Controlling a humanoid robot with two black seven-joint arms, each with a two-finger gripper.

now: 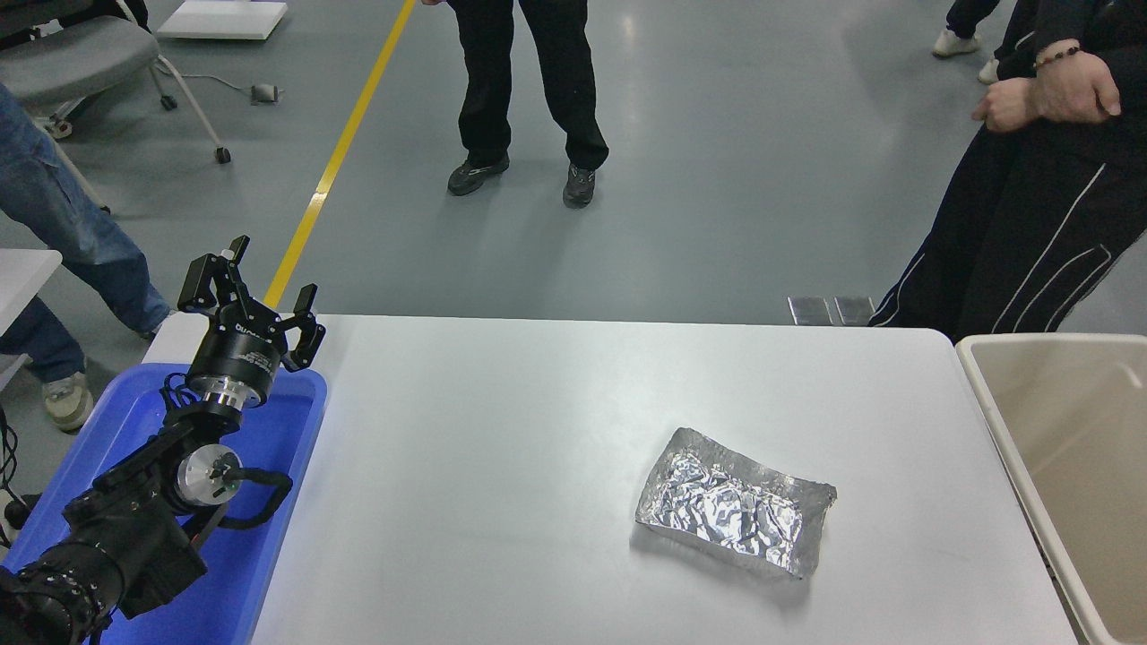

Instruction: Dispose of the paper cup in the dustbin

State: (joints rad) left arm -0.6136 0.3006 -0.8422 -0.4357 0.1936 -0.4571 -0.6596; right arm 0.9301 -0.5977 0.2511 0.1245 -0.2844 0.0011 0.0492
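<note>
The beige dustbin (995,421) stands against the table's right edge, its inner walls bare in the part that shows. The paper cup is out of view. My left gripper (251,291) is parked open and empty over the far end of the blue bin at the lower left. My right arm and gripper are out of view.
A crumpled silver foil piece (735,512) lies on the white table (502,448), right of centre. A blue bin (269,511) sits at the table's left edge under my left arm. People stand beyond the far edge and at the right (1030,224).
</note>
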